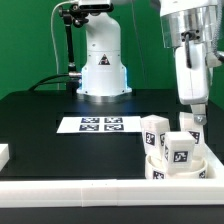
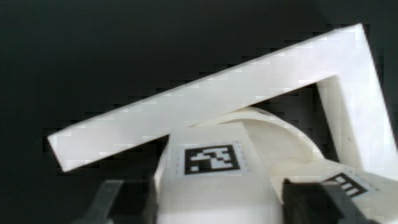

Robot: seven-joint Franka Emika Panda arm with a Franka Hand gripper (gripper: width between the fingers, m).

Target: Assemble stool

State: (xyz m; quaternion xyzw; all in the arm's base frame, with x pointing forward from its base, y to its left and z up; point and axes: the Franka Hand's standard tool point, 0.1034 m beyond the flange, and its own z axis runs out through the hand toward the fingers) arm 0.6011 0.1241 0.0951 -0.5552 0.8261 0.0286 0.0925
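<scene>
Black tabletop (image 1: pixel 40 112), white arm base (image 1: pixel 102 62) at the back centre. The marker board (image 1: pixel 98 124) lay flat mid-table, several tags showing.

The stool seat (image 1: pixel 181 166) sat at the front of the exterior view's right, against the long white border rail (image 1: pixel 100 191) running along the front edge. Legs stood up on the seat: one (image 1: pixel 154 133) toward the exterior view's left, one (image 1: pixel 179 148) in front with its tag facing the camera, a third (image 1: pixel 190 122) behind, right under the arm. The end of the border's left side rail showed at the exterior view's far left edge.

The gripper (image 1: pixel 194 110) hung straight down over the back leg. In the wrist view the fingers (image 2: pixel 112 199) stood one on each side of a tagged leg (image 2: pixel 228 170), spread about to its width, with the dark pads right up against its sides. Couldn't tell if they pressed on it or just touched it. The corner where two rails (image 2: pixel 267 80) met showed past the leg in the wrist view.
</scene>
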